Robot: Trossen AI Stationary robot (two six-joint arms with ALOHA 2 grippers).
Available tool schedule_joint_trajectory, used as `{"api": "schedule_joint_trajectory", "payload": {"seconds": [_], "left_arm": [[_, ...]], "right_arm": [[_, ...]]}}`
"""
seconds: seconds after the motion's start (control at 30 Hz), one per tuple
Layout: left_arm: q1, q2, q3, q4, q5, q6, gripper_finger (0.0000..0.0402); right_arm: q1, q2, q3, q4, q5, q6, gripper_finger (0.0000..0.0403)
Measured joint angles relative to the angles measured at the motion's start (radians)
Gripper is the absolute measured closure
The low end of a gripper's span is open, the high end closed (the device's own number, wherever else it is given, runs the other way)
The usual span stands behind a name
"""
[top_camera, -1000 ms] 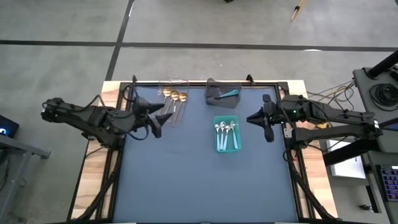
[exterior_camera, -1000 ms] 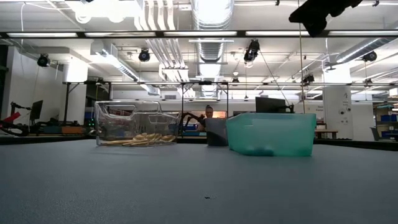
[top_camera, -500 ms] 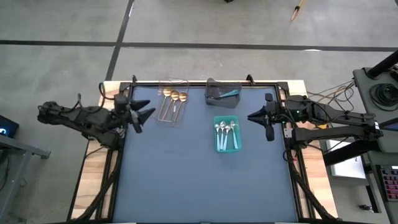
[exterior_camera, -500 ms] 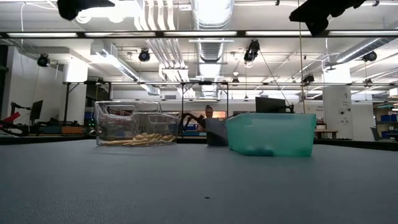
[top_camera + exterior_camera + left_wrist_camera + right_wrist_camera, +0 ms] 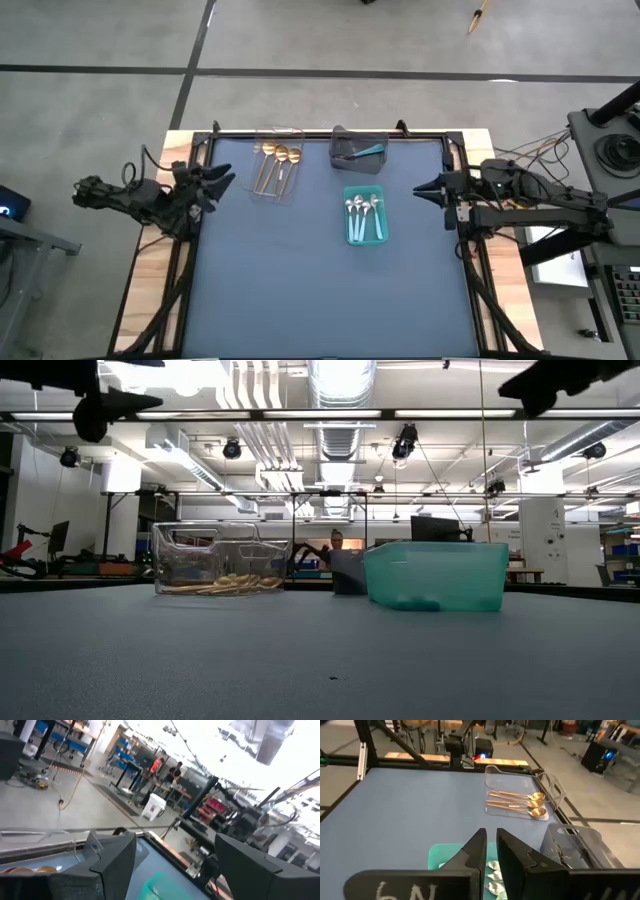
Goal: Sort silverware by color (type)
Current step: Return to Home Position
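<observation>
Gold spoons point(image 5: 281, 156) lie far-to-near in the clear bin point(image 5: 256, 185), nearest the spread-open left hand point(image 5: 225, 180); right hand point(image 5: 420, 188) clenched, empty.

Large industrial robotics lab: bare ceiling ducts point(image 5: 340, 385), strip lights point(image 5: 480, 413), concrete floor point(image 5: 90, 120).

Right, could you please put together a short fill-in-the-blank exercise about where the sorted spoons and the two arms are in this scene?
The leftmost spoons, in the clear bin, are ___ all over.
The light-blue-handled spoons in the teal bin have ___ bowls.
The left end effector, at the left edge of the table, is ___ and empty.
The right end effector, at the right edge, holds ___.
Missing words: gold; silver; open; nothing.
</observation>
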State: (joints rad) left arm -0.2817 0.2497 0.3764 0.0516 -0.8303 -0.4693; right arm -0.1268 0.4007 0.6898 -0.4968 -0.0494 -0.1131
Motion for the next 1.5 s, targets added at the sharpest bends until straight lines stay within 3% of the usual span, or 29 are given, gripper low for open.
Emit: {"api": "schedule_joint_trajectory", "payload": {"seconds": [0.27, 0.43, 0.57, 0.73, 1.1, 1.33, 1.5], "left_arm": [[0.0, -0.242, -0.051, 0.0, 0.02, 0.166, 0.0149], [0.0, -0.244, -0.011, -0.04, 0.098, 0.244, 0.0149], [0.0, -0.248, -0.014, -0.102, 0.15, 0.214, 0.0149], [0.0, -0.249, -0.073, -0.061, 0.155, 0.232, 0.0149], [0.0, -0.249, -0.366, 0.245, 0.254, 0.251, 0.0149], [0.0, -0.248, -0.357, 0.181, 0.223, 0.335, 0.0149], [0.001, -0.241, -0.357, 0.148, 0.166, 0.395, 0.0149]], "right_arm": [[0.0, -0.267, -0.133, -0.002, 0.003, 0.026, 0.0369], [0.0, -0.4, -0.175, 0.039, 0.067, 0.081, 0.0369], [0.0, -0.381, -0.166, 0.06, 0.112, 0.088, 0.0369], [0.0, -0.371, -0.224, 0.181, 0.055, 0.086, 0.0369], [0.0, -0.394, -0.474, 0.502, 0.051, 0.113, 0.0369], [0.0, -0.393, -0.665, 0.764, 0.059, 0.114, 0.0369], [0.0, -0.387, -0.677, 0.729, 0.134, 0.064, 0.0369]]}}
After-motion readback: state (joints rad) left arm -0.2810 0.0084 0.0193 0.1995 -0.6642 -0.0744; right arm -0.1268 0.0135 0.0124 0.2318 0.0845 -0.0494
